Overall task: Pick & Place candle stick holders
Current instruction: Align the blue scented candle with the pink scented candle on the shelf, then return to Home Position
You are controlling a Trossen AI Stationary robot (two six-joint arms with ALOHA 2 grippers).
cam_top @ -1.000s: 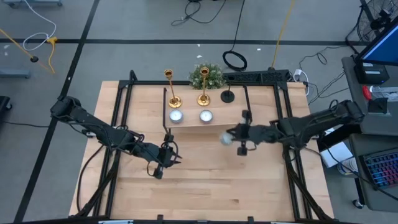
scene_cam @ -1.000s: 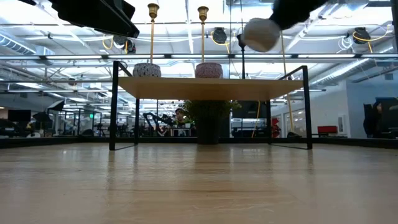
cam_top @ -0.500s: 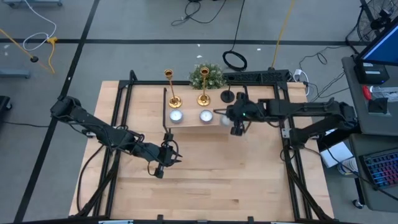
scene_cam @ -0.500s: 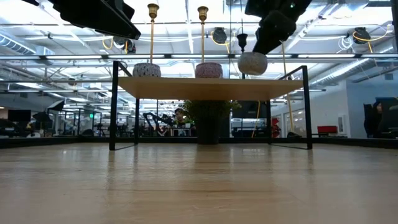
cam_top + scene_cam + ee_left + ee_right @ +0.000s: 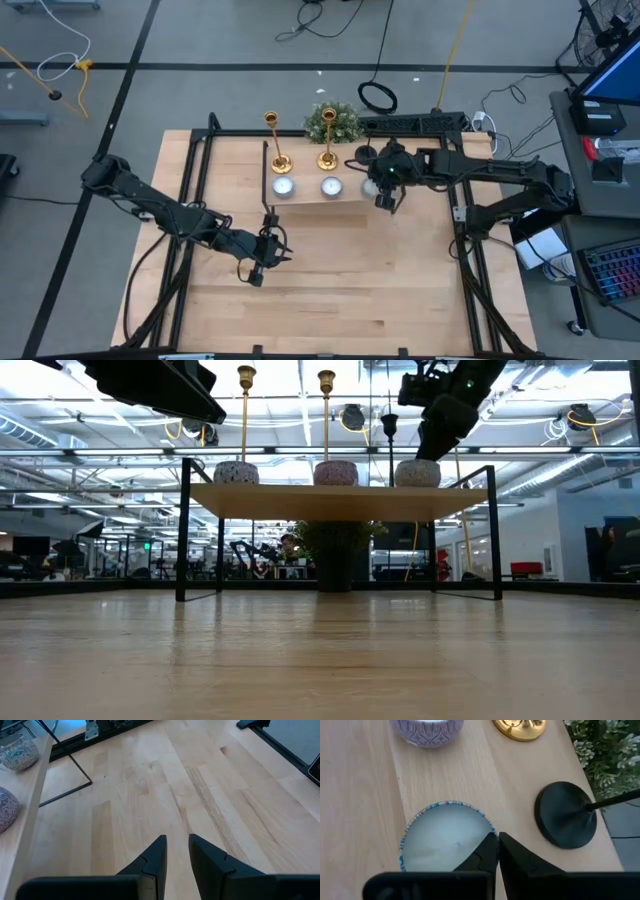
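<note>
Two gold candlesticks point(image 5: 279, 160) point(image 5: 327, 155) and a shorter black one point(image 5: 366, 155) stand on their round bases on a raised wooden shelf point(image 5: 305, 197). My right gripper point(image 5: 385, 190) is over the shelf's right end, shut on a blue-rimmed candle pot point(image 5: 445, 837) beside the black base point(image 5: 565, 815). The pot also shows in the low view point(image 5: 417, 473), resting on the shelf. My left gripper point(image 5: 266, 255) hangs over the table's middle, slightly open and empty point(image 5: 177, 845). My right gripper holds the candle pot by its rim point(image 5: 491, 832), on the side toward the black candlestick. One finger looks to be inside the rim and one outside. The fingers come slanting down from the table's right. The pot sits upright with its bottom on the shelf.
Two more candle pots point(image 5: 283, 186) point(image 5: 331, 186) sit along the shelf's near edge. A bushy green plant point(image 5: 332, 122) stands behind the shelf. Black metal shelf legs point(image 5: 183, 530) point(image 5: 492, 530) reach the table. Bare wood shows in front of the shelf point(image 5: 330, 290).
My right gripper has carried the candle pot from above the table toward the far edge and down. The pot was lifted clear and now rests on the shelf's right end, beside the other two pots. The gripper stays shut on it.
</note>
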